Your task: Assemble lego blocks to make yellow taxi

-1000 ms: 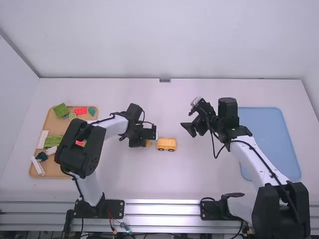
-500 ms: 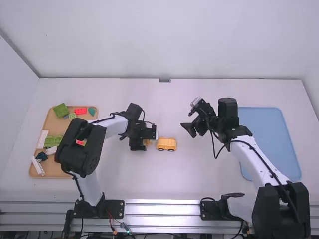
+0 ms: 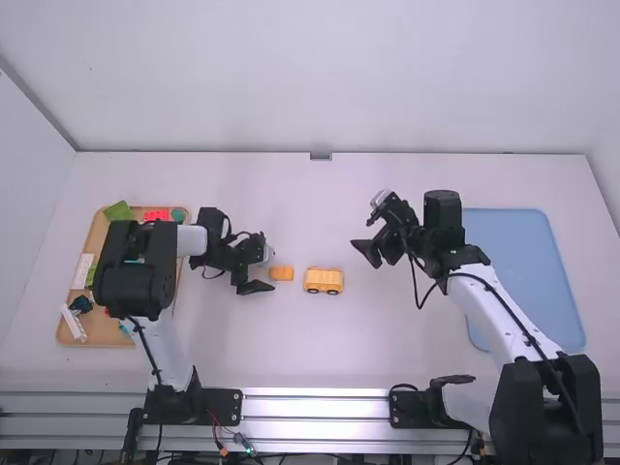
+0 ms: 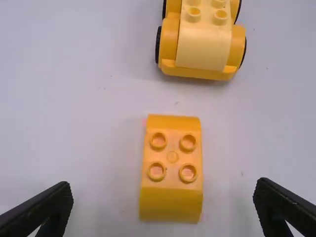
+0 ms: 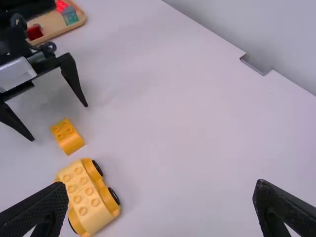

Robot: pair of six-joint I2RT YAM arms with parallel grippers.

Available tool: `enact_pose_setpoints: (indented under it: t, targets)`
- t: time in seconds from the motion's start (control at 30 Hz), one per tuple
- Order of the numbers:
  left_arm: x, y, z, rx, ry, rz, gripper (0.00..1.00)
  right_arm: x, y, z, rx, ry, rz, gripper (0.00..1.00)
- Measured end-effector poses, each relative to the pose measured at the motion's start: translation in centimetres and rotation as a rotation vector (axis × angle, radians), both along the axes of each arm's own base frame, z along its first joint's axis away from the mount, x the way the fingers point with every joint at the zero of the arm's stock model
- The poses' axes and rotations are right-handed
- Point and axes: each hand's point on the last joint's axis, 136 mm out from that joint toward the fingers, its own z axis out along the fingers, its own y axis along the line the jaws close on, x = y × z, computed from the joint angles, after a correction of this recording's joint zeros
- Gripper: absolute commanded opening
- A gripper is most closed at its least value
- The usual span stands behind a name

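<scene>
Gaping wide and empty, the left claw (image 3: 270, 267) hung near the small yellow block (image 3: 281, 273), which lay on the desk (image 3: 291, 349) just left of the yellow car (image 3: 324, 281). The right claw (image 3: 364, 254), also spread wide and gripping nothing, hovered to the right of the car, a little farther from the arms' bases.

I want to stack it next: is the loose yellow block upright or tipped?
Upright: the loose yellow block stands with its four studs facing up.

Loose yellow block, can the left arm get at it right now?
Probably yes: the left claw is open and close to the block, with nothing between them; the wheeled yellow piece sits beyond it.
</scene>
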Motion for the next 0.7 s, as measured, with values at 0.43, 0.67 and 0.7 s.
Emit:
enact_pose_setpoints:
  t: [0.43,0.67,0.7]
  targets:
    - [-0.2,-1.4,-0.5,-0.203,-0.033,-0.035,0.57,-0.4,0.5,0.3,0.017,-0.009,0.043,0.99]
    - [-0.1,-1.4,-0.4,-0.212,-0.040,-0.037,0.45,-0.4,0.5,0.3,0.016,-0.011,0.044,0.99]
    - [-0.1,-1.5,-0.4,-0.212,-0.042,-0.038,0.38,-0.4,0.5,0.3,0.015,-0.011,0.044,0.99]
